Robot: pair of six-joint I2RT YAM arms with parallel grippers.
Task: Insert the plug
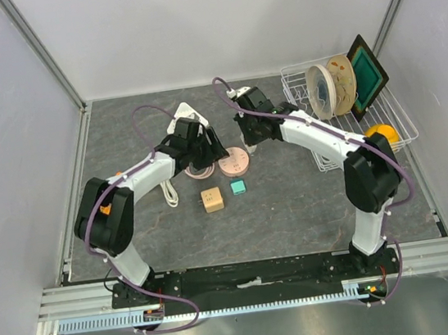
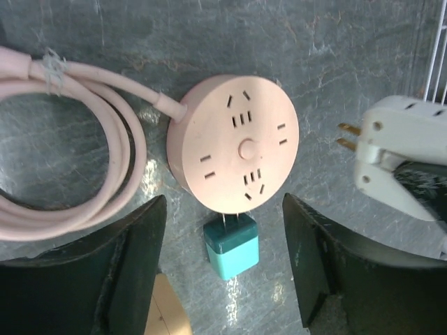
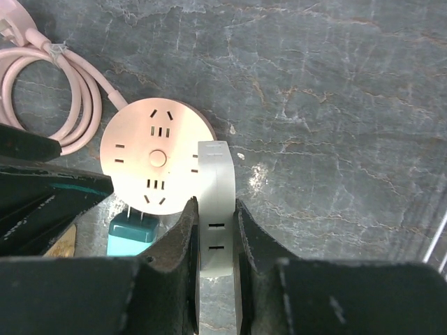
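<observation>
Coiled pink cord point(image 2: 70, 139) lies at 9 o'clock of the round pink socket point(image 2: 234, 139) on the table point(image 2: 349, 56). The left end effector point(image 2: 223, 202) hangs above the socket, spread wide and empty. A teal cube point(image 2: 230, 246) sits just beside the socket at 6 o'clock. The white plug point(image 2: 398, 150) is at 3 o'clock, its 2 brass prongs facing the socket, clamped in the right end effector point(image 3: 215, 206).

The grey table point(image 1: 295, 208) carries a round pink socket point(image 1: 233, 164) (cord point(image 2: 77, 72) coiled beside it) mid-surface, a teal cube point(image 1: 238, 187) and tan cube point(image 1: 212, 200) just nearer, a wire rack point(image 1: 296, 84) at the far-right corner.
</observation>
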